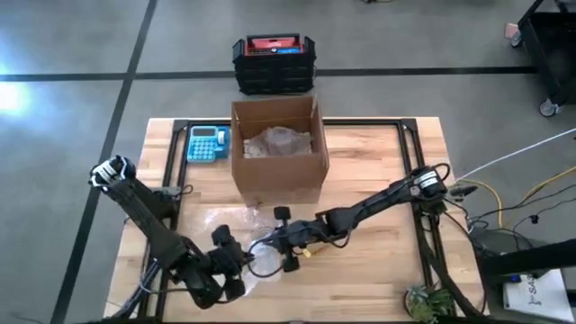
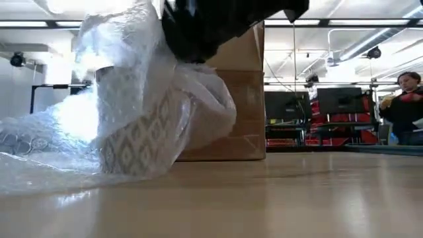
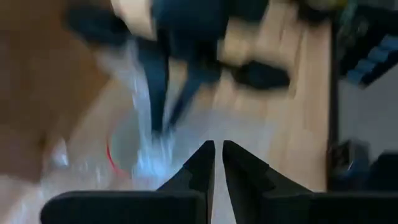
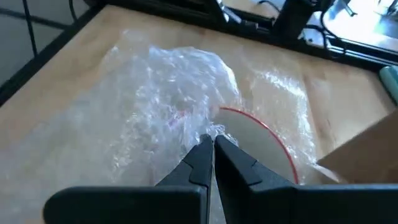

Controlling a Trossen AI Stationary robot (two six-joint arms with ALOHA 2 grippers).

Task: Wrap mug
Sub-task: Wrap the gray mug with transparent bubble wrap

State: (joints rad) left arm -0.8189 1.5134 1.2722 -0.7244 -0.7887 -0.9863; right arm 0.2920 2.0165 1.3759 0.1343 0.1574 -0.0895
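Currently the grey-and-white patterned ceramic mug (image 2: 139, 142) stands on the wooden worktop (image 1: 378, 270), just in front of the brown cardboard box (image 1: 279, 144), half draped in clear bubble wrap (image 4: 168, 118). I judge the mug rigid and breakable, the wrap light and slippery (best pinched at an edge). Right claw (image 4: 213, 142) is pinched closed on the wrap. Left claw (image 3: 217, 149) is nearly closed, holding nothing I can see.

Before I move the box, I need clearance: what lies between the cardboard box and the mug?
In the high view, only bubble wrap spread over bare table separates the cardboard box from the mug.
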